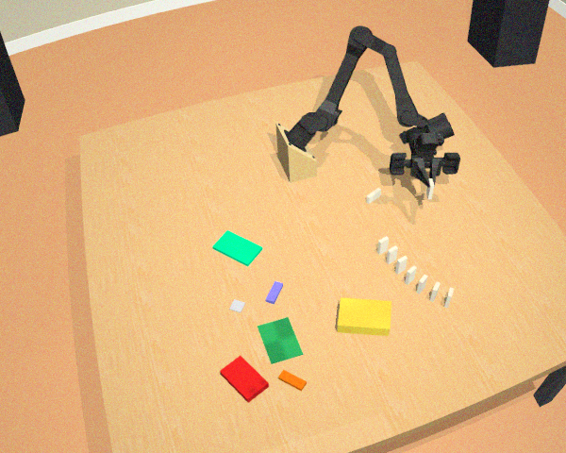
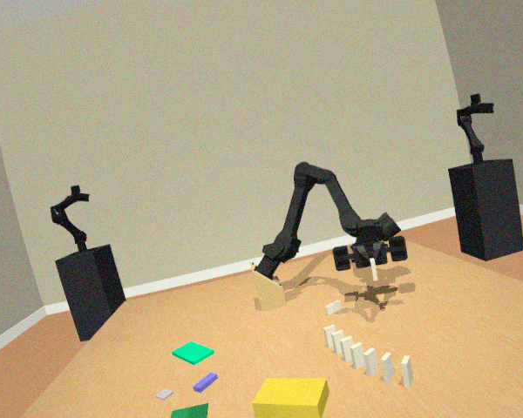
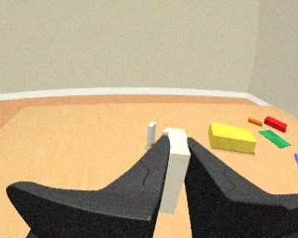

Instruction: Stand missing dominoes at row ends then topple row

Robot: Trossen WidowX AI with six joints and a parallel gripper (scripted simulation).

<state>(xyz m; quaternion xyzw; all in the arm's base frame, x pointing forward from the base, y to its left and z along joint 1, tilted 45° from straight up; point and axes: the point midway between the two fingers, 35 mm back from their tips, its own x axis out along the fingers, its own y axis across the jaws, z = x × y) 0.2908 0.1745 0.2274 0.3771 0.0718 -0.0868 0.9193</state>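
My gripper (image 1: 430,183) (image 2: 373,260) (image 3: 175,143) is shut on a white domino (image 1: 430,191) (image 2: 374,272) (image 3: 173,185). It holds the domino roughly upright above the table, beyond the arm-side end of the row. Several white dominoes stand in a curved row, from the arm-side end domino (image 1: 382,244) (image 2: 329,336) to the far end domino (image 1: 448,297) (image 2: 406,371). Another white domino (image 1: 374,195) (image 2: 333,307) lies on the table between the arm base and the row. In the wrist view one standing domino (image 3: 151,134) shows clearly; the held domino and fingers hide most others.
A yellow block (image 1: 363,315) (image 2: 290,392) (image 3: 231,138) lies beside the row. Farther off lie a teal plate (image 1: 237,247) (image 2: 193,353), a purple bar (image 1: 274,293) (image 2: 205,382), a grey tile (image 1: 237,306), a green sheet (image 1: 279,340), a red block (image 1: 243,377) and an orange bar (image 1: 291,379).
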